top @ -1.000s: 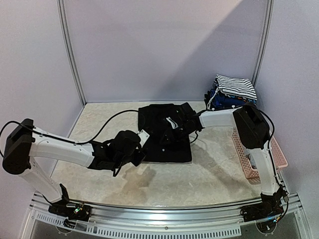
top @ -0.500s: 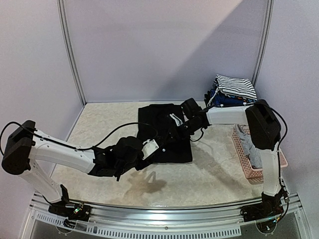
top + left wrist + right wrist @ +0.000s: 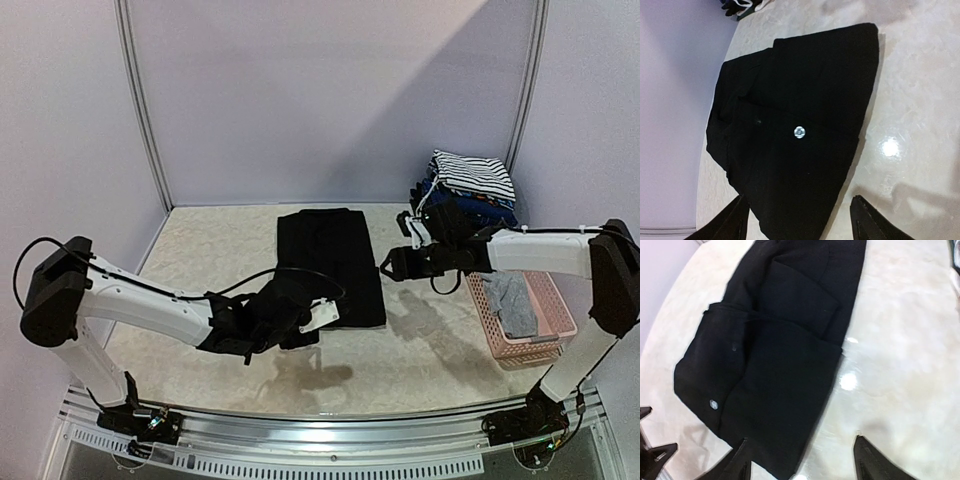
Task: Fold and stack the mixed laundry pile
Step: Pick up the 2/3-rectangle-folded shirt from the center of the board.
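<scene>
A plain black garment (image 3: 330, 262) lies flat on the table (image 3: 200, 250) as a narrow folded rectangle, with a small white dot (image 3: 799, 132) near its near corner. My left gripper (image 3: 318, 318) hovers at that near corner, open, and the corner of the black garment (image 3: 795, 125) lies below and between its fingers (image 3: 734, 222). My right gripper (image 3: 390, 266) is open beside the cloth's right edge, off the black garment (image 3: 780, 355), with nothing in it. A black-and-white striped garment (image 3: 472, 174) tops a folded stack at the back right. A grey garment (image 3: 512, 304) lies in the basket.
The pink lattice basket (image 3: 555, 335) stands at the right edge of the table under my right arm. The folded stack sits in the back right corner against the wall. Walls close in the table on three sides. My left gripper's fingertips (image 3: 655, 452) show in the right wrist view.
My right gripper has let go of the black garment, drawn back to the right and opened. My left gripper slid right along the near edge and opened wider. The garment now lies flat.
</scene>
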`<move>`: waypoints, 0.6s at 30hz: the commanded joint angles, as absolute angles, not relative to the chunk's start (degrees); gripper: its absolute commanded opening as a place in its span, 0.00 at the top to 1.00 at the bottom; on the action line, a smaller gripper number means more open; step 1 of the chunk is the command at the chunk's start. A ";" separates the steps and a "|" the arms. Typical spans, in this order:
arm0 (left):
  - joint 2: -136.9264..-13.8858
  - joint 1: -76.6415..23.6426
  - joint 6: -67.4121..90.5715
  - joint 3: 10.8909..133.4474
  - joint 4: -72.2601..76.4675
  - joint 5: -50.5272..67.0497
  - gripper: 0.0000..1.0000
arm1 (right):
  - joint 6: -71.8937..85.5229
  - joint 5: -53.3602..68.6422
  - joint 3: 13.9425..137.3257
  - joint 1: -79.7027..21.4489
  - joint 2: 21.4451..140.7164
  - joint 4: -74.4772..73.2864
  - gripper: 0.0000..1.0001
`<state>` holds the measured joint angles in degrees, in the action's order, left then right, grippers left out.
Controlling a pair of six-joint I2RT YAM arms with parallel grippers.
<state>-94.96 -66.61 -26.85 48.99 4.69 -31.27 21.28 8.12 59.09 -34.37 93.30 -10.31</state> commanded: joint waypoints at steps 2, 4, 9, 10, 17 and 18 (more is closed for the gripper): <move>-98.88 -67.58 -29.79 52.47 1.04 -26.75 0.30 | 23.83 1.61 52.33 -33.94 87.08 -3.38 0.22; -99.67 -67.75 -29.95 53.42 0.42 -24.68 0.31 | 24.14 1.12 50.70 -33.77 85.85 -2.83 0.19; -102.62 -68.11 -31.23 55.02 1.33 -23.39 0.33 | 24.29 0.29 48.59 -33.48 84.42 -2.88 0.17; -103.40 -68.12 -31.81 55.24 1.77 -23.46 0.33 | 24.38 0.32 48.20 -33.42 84.30 -2.72 0.17; -109.66 -67.94 -35.05 59.35 0.65 -26.63 0.38 | 24.43 0.34 45.79 -33.21 82.44 -2.33 0.17; -110.23 -67.82 -35.37 59.79 0.42 -27.16 0.39 | 24.37 0.35 45.53 -33.13 82.24 -2.30 0.17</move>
<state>-107.68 -67.13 -32.97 57.43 1.80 -25.36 23.99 1.58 46.83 -33.67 84.62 -3.36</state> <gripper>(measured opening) 0.626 0.830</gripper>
